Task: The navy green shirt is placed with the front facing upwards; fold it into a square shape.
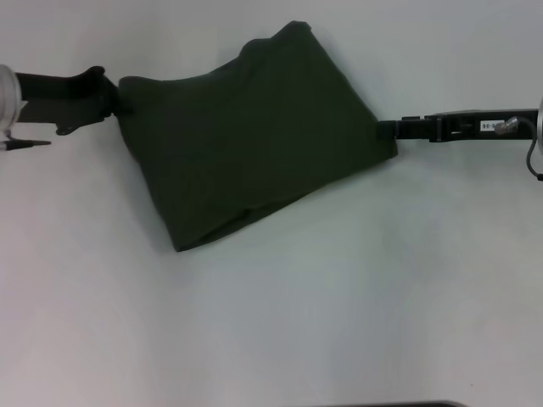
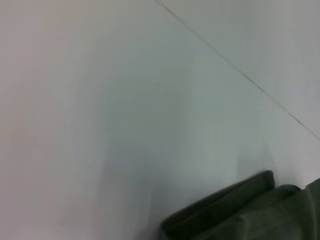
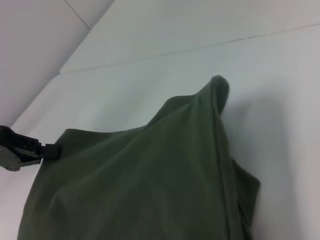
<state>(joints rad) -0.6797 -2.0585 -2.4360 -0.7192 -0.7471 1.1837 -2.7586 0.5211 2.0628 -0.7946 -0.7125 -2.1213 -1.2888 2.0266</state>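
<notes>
The left point(image 1: 117, 102) hand is clamped on one edge of the shirt point(image 1: 254, 136); the right hand is open at the opposite edge. To fold squarely, the left hand should move the cloth alone while the right stays still.

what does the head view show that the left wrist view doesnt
Only the head view shows the whole folded navy green shirt with the left gripper at its left corner and the right gripper at its right corner. The left wrist view, unlike the head view, shows a thin seam line crossing the white table. Both show the dark shirt fabric and the white tabletop; the wrist view catches just one bunched edge of the shirt.
</notes>
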